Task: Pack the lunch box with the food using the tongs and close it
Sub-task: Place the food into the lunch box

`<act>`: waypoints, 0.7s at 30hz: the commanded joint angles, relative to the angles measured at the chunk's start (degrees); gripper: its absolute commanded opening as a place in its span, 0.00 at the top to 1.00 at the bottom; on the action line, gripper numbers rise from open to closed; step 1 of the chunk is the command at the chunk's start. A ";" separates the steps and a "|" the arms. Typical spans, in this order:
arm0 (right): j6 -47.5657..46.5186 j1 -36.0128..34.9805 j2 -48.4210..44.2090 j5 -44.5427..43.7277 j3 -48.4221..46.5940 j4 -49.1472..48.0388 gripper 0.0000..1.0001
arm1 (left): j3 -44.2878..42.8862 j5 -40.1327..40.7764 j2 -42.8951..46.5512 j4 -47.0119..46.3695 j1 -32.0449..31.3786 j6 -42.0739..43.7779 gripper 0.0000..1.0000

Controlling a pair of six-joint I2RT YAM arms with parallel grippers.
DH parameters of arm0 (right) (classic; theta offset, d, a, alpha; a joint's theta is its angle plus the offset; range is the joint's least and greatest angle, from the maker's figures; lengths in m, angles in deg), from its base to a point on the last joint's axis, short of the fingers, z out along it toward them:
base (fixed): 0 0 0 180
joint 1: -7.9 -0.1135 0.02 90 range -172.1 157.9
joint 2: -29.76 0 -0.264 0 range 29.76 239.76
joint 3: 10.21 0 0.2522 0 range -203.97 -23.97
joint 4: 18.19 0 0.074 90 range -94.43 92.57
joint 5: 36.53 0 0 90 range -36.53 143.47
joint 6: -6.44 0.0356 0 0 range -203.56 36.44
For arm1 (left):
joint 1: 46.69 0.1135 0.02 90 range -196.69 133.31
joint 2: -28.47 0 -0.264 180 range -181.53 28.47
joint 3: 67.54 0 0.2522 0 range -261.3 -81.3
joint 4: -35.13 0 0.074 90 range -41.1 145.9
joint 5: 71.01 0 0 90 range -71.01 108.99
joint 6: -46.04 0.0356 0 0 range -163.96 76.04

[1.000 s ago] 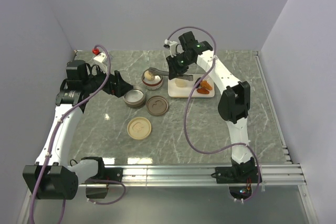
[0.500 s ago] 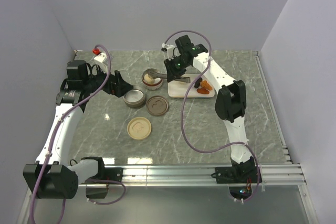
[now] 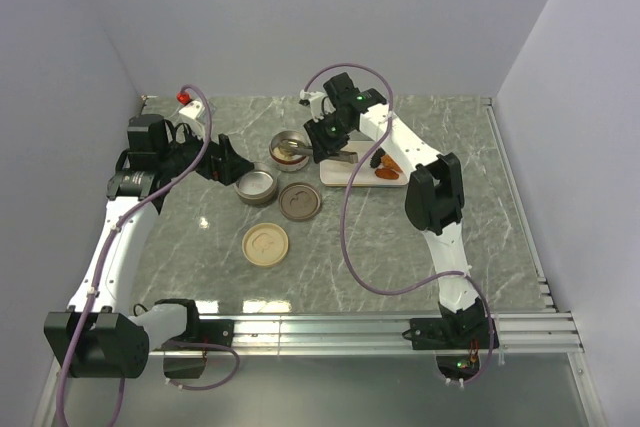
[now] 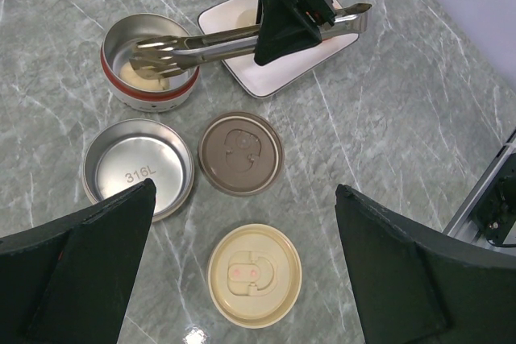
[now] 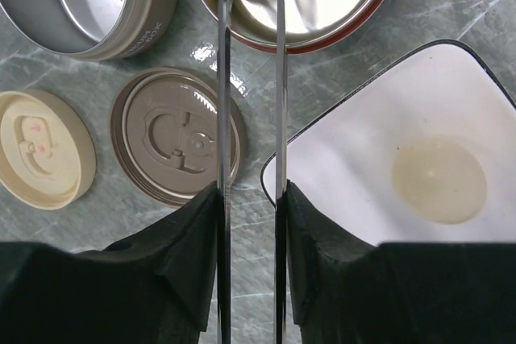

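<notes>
The right gripper (image 4: 287, 15) pinches the tongs (image 4: 226, 36), tips in the red-banded bowl (image 4: 153, 101) at upper left. The left gripper (image 3: 230, 160) is spread wide.

**Change over the last second.** The right arm (image 3: 432, 192) has swung leftward, bringing its elbow nearer the white plate (image 4: 274, 70). The right hand (image 3: 328, 139) has travelled from above the plate toward the red-banded steel bowl (image 4: 149, 102). The tongs (image 4: 218, 38) it grips have moved with it. Their tips were at the bowl's far rim and now reach inside, over the cream ball (image 4: 157, 80). The hand's grip has widened slightly, so the two tong arms stand further apart.
</notes>
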 commanded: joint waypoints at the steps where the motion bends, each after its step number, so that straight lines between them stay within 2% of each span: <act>1: -0.49 -0.47 -1.16 -0.63 0.20 -1.31 0.57 | -0.65 0.31 -0.24 -1.68 -0.06 -0.13 0.01; 11: -0.05 -0.47 -2.30 -0.37 0.29 -0.87 0.50 | -1.44 -0.04 -0.42 -1.24 0.03 0.05 0.01; 21: 0.12 -0.39 -4.24 -0.28 -0.15 -0.69 0.48 | -1.52 -0.22 -0.50 -1.51 0.03 -0.30 0.01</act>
